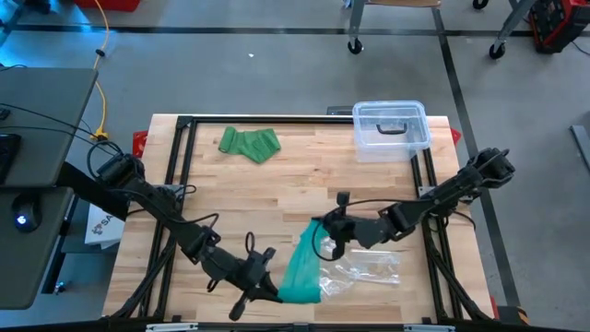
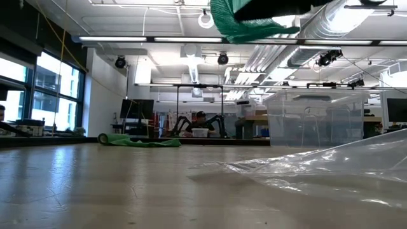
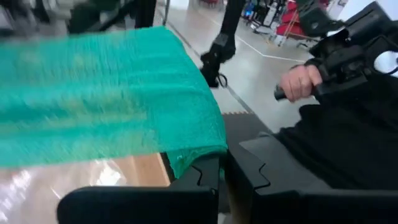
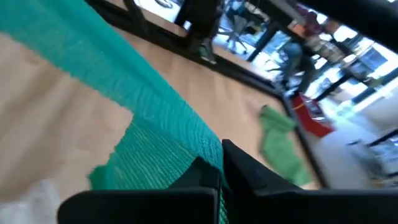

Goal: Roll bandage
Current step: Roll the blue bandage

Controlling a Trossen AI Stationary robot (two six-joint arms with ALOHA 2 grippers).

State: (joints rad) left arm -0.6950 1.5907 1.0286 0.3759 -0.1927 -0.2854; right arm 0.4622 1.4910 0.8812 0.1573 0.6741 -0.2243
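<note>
A teal bandage [image 1: 302, 266] is stretched as a flat strip between my two grippers above the table's near middle; the low view shows it lifted well off the wood [image 2: 245, 19]. My left gripper [image 1: 275, 293] is shut on its near end. My right gripper [image 1: 321, 231] is shut on its far end. A second, green bandage [image 1: 249, 143] lies crumpled on the table at the far left, partly rolled at one end [image 2: 103, 138]. My left gripper pinches the bandage's near end at a corner [image 3: 194, 157] between its two shut fingers, coming nearly level from the table's left. The cloth spreads away from the fingers, clear of the table. My right gripper pinches the far end's edge [image 4: 198, 163] between its shut fingers, slanting slightly down from the table's right. The strip runs off from the fingers, lifted clear.
A crumpled clear plastic wrapper [image 1: 369, 270] lies on the table under and to the right of the strip. A clear lidded box [image 1: 392, 129] stands at the far right corner. A person's hand [image 3: 298, 81] shows beyond the table's near edge.
</note>
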